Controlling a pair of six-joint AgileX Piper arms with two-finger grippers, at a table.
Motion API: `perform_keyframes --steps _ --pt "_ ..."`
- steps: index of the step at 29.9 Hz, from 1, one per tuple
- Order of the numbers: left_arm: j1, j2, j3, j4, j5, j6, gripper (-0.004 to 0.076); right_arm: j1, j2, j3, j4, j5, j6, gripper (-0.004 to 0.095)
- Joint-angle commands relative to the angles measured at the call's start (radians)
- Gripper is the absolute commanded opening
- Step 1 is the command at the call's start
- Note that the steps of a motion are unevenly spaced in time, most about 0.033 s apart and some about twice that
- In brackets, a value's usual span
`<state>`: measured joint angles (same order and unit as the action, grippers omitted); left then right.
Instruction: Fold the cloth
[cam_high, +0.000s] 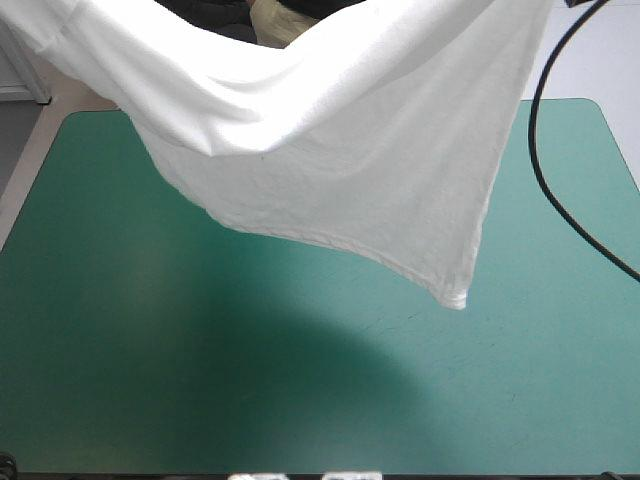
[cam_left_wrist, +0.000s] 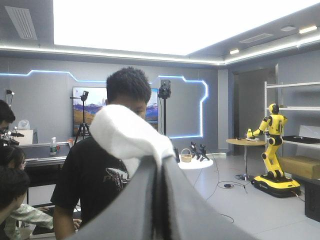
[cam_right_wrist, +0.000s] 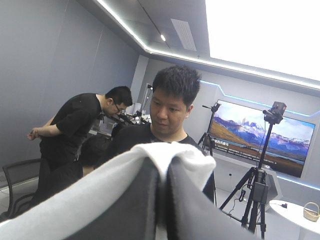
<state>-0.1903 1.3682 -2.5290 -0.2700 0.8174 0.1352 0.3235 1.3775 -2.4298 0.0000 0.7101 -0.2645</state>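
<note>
Across the upper half of the high view, the T-shirt hangs in the air over the desk. It is spread wide like a sheet and sags in the middle. Its lowest corner dips toward the centre right of the frame and seems to hang clear of the surface, above a broad shadow. Neither arm shows in that view, since the cloth runs out past the upper left and upper right corners. In the left wrist view, the left gripper has its black fingers pressed together into one arch, with a roll of white cloth pinched at the tips. The right gripper looks the same, all but closed on a white fold draped over its tips. This looks like the lift-and-spread step, where the shirt is held up by two points so it can be laid out flat. The next move probably calls for lowering both arms evenly, with the cloth kept taut between them, so the hanging edge lands first and the rest settles smoothly without bunching.
</note>
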Motion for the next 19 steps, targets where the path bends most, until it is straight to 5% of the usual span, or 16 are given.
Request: perform_keyframes --steps 1,8,19 --pt "0.001 -0.018 -0.017 -0.022 -0.032 0.002 -0.0017 -0.006 -0.021 -0.022 0.0 -0.048 0.002 -0.0017" --pt "0.001 -0.109 0.213 0.061 0.056 0.0 -0.0017 -0.006 -0.11 0.172 -0.034 0.05 0.053 -0.0017" --pt "0.001 -0.044 0.816 0.077 -0.049 -0.002 -0.0017 -0.007 -0.086 0.788 -0.069 -0.044 0.211 -0.0018"
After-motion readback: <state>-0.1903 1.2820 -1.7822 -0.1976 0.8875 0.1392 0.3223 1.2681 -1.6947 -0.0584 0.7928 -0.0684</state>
